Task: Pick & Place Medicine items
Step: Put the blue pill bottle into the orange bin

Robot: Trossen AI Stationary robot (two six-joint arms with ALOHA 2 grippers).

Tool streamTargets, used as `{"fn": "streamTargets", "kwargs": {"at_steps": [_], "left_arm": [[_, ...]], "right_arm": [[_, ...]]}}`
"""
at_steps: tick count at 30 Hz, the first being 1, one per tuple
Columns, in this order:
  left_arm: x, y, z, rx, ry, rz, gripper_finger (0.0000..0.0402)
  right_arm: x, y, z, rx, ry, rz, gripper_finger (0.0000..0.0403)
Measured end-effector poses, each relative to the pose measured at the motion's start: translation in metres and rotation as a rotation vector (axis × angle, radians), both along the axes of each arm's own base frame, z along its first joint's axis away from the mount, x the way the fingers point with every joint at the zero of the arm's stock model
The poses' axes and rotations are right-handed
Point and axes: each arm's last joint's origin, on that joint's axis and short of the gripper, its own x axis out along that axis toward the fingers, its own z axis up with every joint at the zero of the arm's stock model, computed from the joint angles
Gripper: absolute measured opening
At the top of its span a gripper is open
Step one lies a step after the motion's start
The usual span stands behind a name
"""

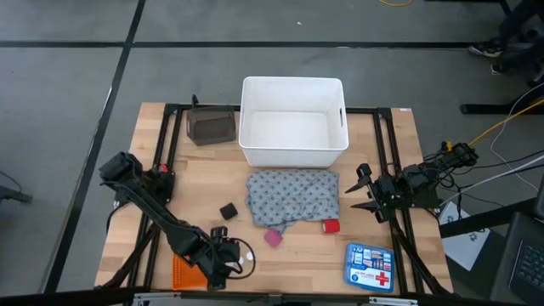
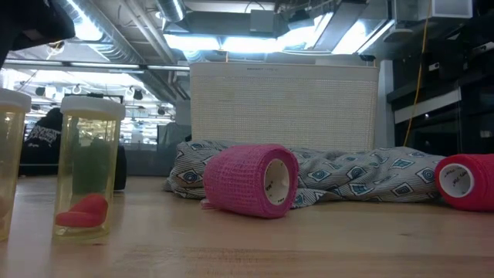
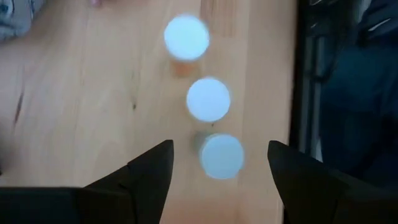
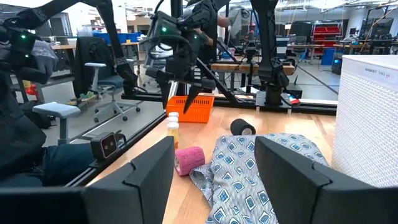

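Note:
Three small clear-yellow pill bottles with white round caps stand upright in a row near the table's near edge (image 3: 208, 99) (image 2: 89, 166) (image 4: 173, 127). My left gripper (image 3: 221, 165) (image 1: 225, 259) hangs open above them, pointing down, with a finger on either side of the nearest cap (image 3: 222, 155) and touching nothing. The grey patterned cloth (image 1: 293, 197) lies flat mid-table. A black roll (image 1: 228, 211), a pink roll (image 1: 273, 238) (image 2: 251, 179) and a red roll (image 1: 331, 226) lie on their sides around it. My right gripper (image 1: 361, 191) (image 4: 214, 165) waits open at the table's right side.
A white bin (image 1: 293, 123) stands at the far side behind the cloth, with a dark container (image 1: 211, 126) to its left. An orange basket (image 1: 187, 272) sits at the near-left edge and a blue first-aid box (image 1: 371, 265) at the near right.

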Motion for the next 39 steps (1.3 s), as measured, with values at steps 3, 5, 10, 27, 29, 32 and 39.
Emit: {"fn": "streamTargets", "kwargs": {"at_steps": [3, 5, 10, 27, 29, 32, 39], "left_arm": [[-0.001, 0.000, -0.010, 0.032, 0.049, 0.009, 0.0260], [0.000, -0.001, -0.010, 0.024, 0.048, 0.009, 0.0260], [0.000, 0.000, -0.014, 0.038, 0.064, 0.014, 0.0260], [0.000, 0.000, -0.013, 0.067, 0.039, -0.007, 0.0226], [0.000, 0.000, -0.013, 0.069, 0.038, -0.009, 0.0217], [0.000, 0.000, -0.013, 0.074, 0.035, -0.021, 0.0202], [0.001, 0.000, -0.013, 0.080, 0.031, -0.037, 0.0167]], "right_arm": [[0.000, 0.000, 0.000, 0.000, 0.000, 0.000, 0.0224], [0.000, 0.000, 0.000, 0.000, 0.000, 0.000, 0.0224], [0.000, 0.000, 0.000, 0.000, 0.000, 0.000, 0.0224], [0.000, 0.000, 0.000, 0.000, 0.000, 0.000, 0.0224], [0.000, 0.000, 0.000, 0.000, 0.000, 0.000, 0.0224], [0.000, 0.000, 0.000, 0.000, 0.000, 0.000, 0.0224], [0.000, 0.000, 0.000, 0.000, 0.000, 0.000, 0.0224]]}}
